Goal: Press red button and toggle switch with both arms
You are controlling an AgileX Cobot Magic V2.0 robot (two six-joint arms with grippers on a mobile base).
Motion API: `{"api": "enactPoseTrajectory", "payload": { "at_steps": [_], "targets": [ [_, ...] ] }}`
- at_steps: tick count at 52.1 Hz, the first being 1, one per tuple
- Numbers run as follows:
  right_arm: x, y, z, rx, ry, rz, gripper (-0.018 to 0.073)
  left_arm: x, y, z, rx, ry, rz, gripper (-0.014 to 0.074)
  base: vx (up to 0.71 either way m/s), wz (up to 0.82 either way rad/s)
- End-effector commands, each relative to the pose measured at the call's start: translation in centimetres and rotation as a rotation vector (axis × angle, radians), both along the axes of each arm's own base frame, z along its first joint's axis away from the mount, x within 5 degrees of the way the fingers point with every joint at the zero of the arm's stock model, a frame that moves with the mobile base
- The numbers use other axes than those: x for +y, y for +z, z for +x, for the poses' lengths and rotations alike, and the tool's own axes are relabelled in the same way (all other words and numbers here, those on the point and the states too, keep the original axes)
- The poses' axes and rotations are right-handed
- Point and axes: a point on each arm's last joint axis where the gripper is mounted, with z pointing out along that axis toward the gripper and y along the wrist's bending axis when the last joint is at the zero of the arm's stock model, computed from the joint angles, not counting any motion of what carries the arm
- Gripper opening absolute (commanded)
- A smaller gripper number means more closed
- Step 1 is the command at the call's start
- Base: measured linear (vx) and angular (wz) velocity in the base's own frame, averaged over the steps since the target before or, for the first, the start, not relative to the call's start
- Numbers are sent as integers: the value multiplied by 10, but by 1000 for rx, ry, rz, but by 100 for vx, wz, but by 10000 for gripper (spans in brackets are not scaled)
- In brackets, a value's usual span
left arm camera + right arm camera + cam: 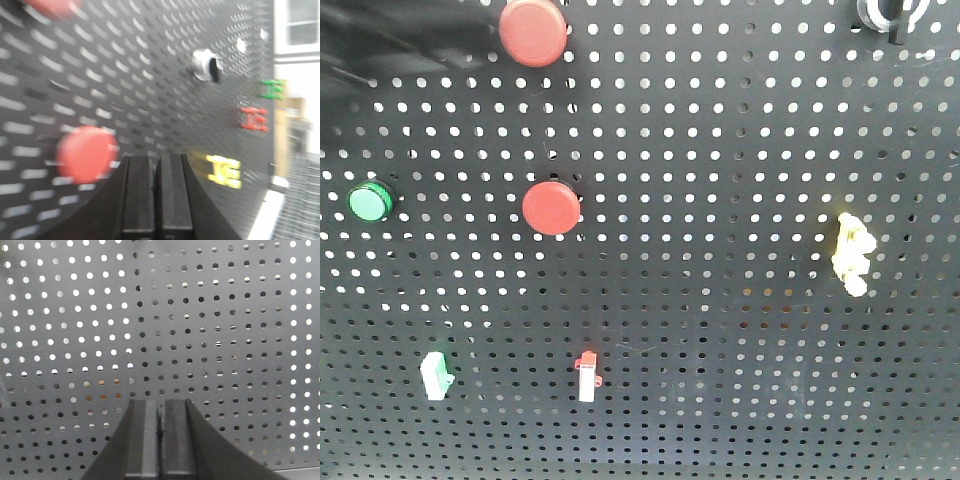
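A black pegboard [720, 150] carries two red buttons, one in the middle [552, 208] and one at the top [533, 32]. Below are a green-tipped switch [436, 376] and a red-tipped switch [587, 377]. A yellow switch [850, 252] is at the right. My left gripper [155, 162] is shut and empty, close to the board, just beside a red button [86, 154] and apart from it. The yellow switch [225, 170] lies on its other side. My right gripper [161, 407] is shut and empty, facing bare pegboard [200, 315]. Neither gripper shows clearly in the front view.
A green button [369, 203] sits at the board's left. A silver and black knob [206, 65] is mounted near the red switch [255, 119] and green switch [272, 89]. A dark blur [380, 50] covers the board's top left corner.
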Motion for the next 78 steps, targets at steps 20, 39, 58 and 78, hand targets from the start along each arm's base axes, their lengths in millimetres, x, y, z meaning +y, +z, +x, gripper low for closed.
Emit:
{"api": "enactPoseTrajectory", "payload": {
  "at_steps": [20,39,58,78],
  "targets": [
    [0,3,-2,-68,-5,-11,0,-7,6,25,0,113,-112,1,0,0],
    [0,3,-2,-68,-5,-12,0,-4,3,44,-3,225,-161,1,0,0],
    [0,3,-2,-68,-5,-12,0,-3,12,8,-29,73,-101,1,0,0],
    [0,7,-3,-96,21,94,0,24,30,-57,-118,55,-21,1,0,0]
  ]
}}
